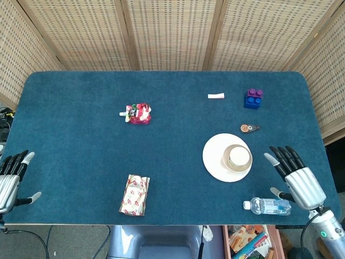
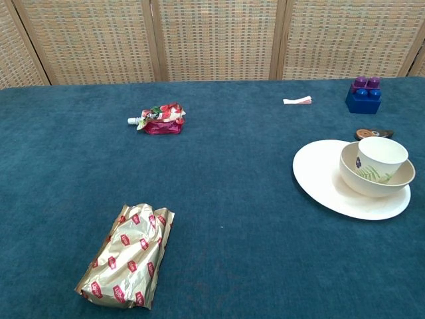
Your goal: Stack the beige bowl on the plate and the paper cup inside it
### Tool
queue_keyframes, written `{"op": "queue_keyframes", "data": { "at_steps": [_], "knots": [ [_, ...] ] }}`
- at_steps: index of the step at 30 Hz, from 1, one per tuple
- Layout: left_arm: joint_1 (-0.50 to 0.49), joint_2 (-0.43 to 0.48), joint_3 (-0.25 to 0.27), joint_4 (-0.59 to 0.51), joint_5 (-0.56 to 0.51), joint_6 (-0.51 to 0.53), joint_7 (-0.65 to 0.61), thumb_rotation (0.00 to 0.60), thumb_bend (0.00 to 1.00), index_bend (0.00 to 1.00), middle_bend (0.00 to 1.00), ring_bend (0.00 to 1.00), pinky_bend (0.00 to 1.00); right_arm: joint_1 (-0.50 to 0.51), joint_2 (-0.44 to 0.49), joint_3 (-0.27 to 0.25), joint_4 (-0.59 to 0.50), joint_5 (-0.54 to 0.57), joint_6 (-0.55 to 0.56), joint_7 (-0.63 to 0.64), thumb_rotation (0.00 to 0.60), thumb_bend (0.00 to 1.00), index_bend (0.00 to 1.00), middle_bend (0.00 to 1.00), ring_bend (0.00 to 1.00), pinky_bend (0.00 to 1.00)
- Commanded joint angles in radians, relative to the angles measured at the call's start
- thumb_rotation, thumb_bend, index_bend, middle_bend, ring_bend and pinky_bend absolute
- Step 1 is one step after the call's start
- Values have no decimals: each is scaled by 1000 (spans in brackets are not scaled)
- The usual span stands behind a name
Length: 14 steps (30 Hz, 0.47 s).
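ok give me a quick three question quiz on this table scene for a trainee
1. True or false: the paper cup stands inside the beige bowl on the plate.
2. Which lies nearest the right hand? A) gold snack packet B) water bottle C) purple and blue block
3. Fill in: the left hand holds ____.

Key: 1 true; 2 B; 3 nothing

A blue cloth-covered table (image 1: 81, 140) stands in front of woven wicker screens (image 1: 172, 32). Toward the left, a red pouch (image 1: 138, 114) lies farther back, and a gold wrapped packet (image 1: 134, 195) (red marks all over it) lies nearer. Far right are a small white strip (image 1: 216, 96), a blue and purple toy block (image 1: 253, 99) and a small round brown item (image 1: 248, 128). A clear plastic bottle (image 1: 266, 205) lies on its side at the near right edge.
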State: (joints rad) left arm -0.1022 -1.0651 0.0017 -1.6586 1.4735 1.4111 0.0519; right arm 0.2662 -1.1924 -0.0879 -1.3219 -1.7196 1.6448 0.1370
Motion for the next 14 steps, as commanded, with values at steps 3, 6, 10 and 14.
{"op": "queue_keyframes", "data": {
  "at_steps": [3,6,10,14],
  "knots": [
    [26,-7,11,20,59,67,-17,600,0,0,0,0,0,-81,-45,40,-103,89,49,-76,600,0,0,0,0,0],
    [29,-15,12,41,80,85,-31,600,0,0,0,0,0,-98,-60,56,-111,105,56,-109,600,0,0,0,0,0],
    [30,-16,17,58,106,98,-64,600,0,0,0,0,0,-115,-73,70,-112,123,54,-119,600,0,0,0,0,0],
    [32,-18,19,68,116,104,-68,600,0,0,0,0,0,-128,-83,79,-98,135,45,-110,600,0,0,0,0,0]
  ]
}}
